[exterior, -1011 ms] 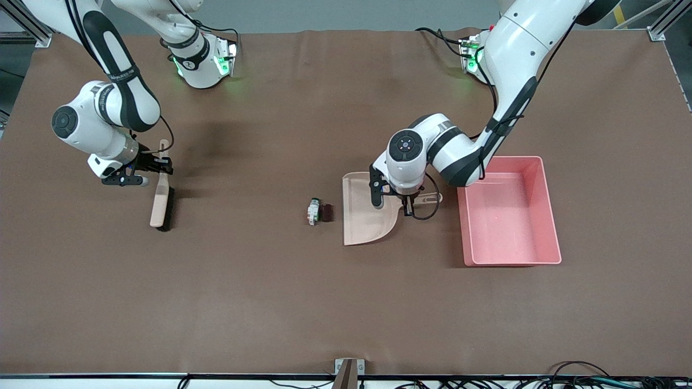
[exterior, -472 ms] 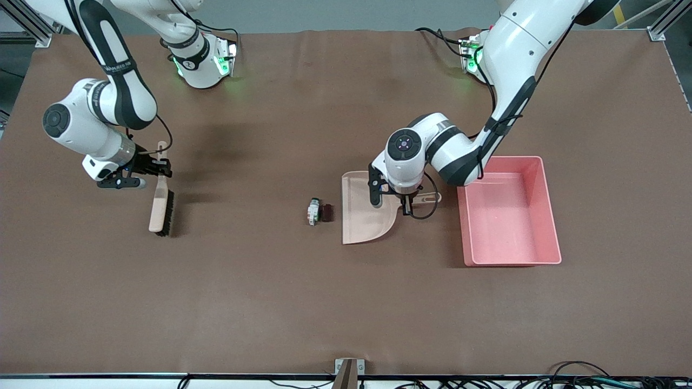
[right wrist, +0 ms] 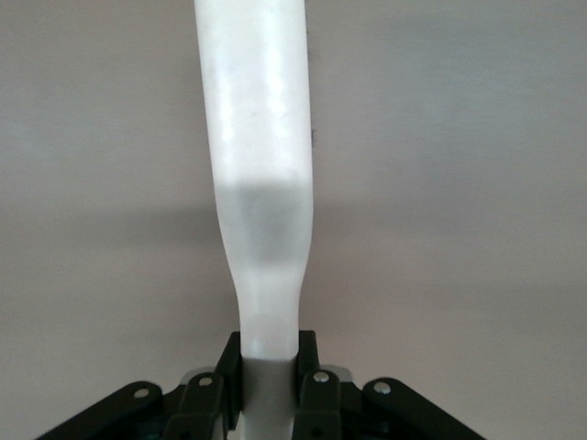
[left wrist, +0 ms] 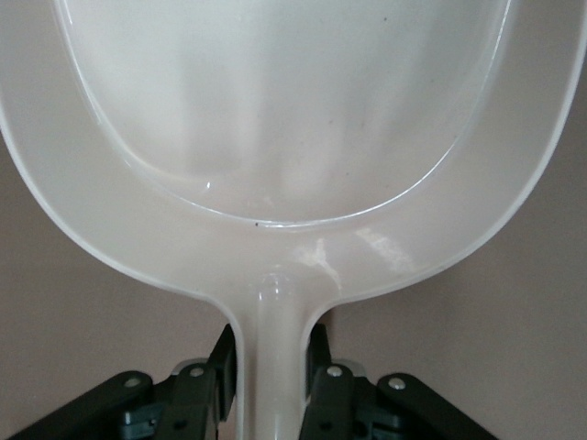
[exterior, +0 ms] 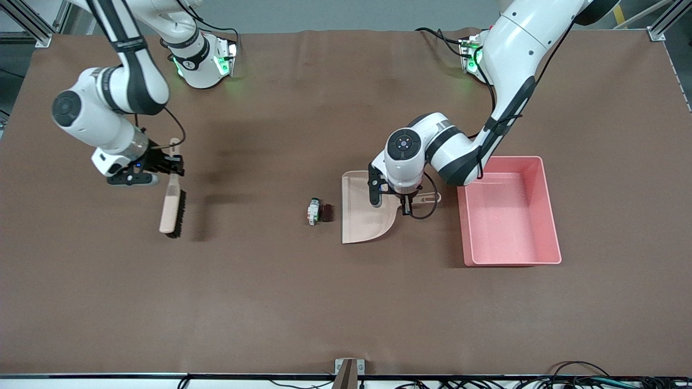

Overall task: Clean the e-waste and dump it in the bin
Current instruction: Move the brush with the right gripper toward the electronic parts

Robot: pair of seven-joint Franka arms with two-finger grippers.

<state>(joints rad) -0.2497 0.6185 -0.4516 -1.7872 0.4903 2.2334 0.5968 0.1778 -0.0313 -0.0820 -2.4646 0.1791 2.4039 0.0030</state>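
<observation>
The e-waste lies mid-table: a whitish-grey component with green and orange bits, touching a small dark maroon block. My left gripper is shut on the handle of the beige dustpan, whose open edge faces the e-waste a short gap away. In the left wrist view the fingers clamp the handle below the empty pan. My right gripper is shut on the handle of a wooden brush, held well above the table toward the right arm's end. The handle also shows in the right wrist view. The pink bin sits beside the dustpan.
The brown table mat stretches wide on the side nearer the front camera. The bin holds nothing that I can see. A small metal bracket sits at the table's near edge.
My right gripper has lifted the brush off the table and carried it a little toward the e-waste. The dustpan has edged slightly toward the e-waste. The e-waste has not moved.
</observation>
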